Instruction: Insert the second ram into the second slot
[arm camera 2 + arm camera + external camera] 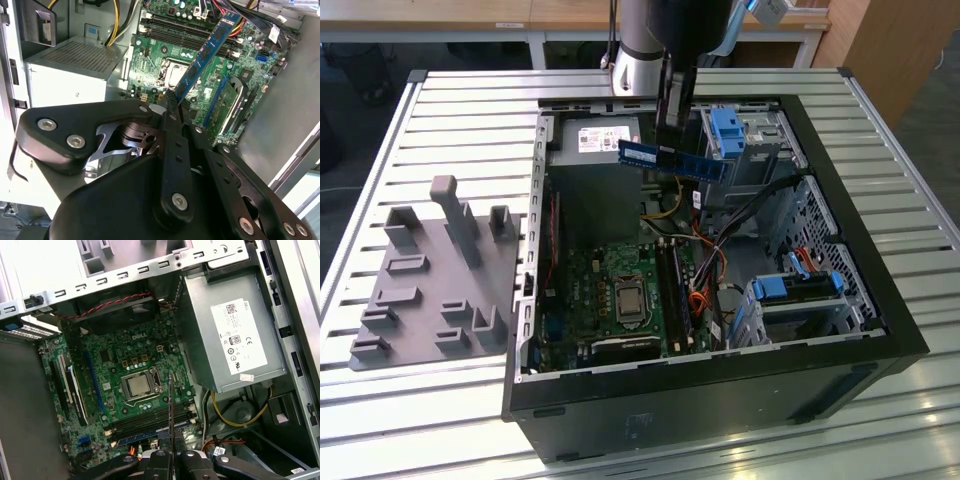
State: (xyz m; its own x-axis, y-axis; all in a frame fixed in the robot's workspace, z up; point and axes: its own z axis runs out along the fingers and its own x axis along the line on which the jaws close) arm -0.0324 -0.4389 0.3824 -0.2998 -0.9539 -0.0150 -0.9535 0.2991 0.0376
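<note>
My gripper (670, 138) is shut on the second ram (673, 160), a long blue stick with a white label. It hangs level above the rear part of the open computer case (720, 390), well above the motherboard (610, 290). In the second wrist view the ram (207, 52) juts out from the gripper (171, 100) over the board. Seen edge-on in the first wrist view, the ram (171, 410) stands above the gripper (172, 457). The black memory slots (675, 295) (150, 421) lie beside the processor socket (140, 386). A blue strip runs along one of them.
The grey power supply (595, 150) (235, 330) sits at the case's rear. Blue drive caddies (725, 130) (800, 285) and loose cables (710, 250) crowd the exterior view's right side. A grey holder fixture (430, 280) stands on the slatted table at the exterior view's left.
</note>
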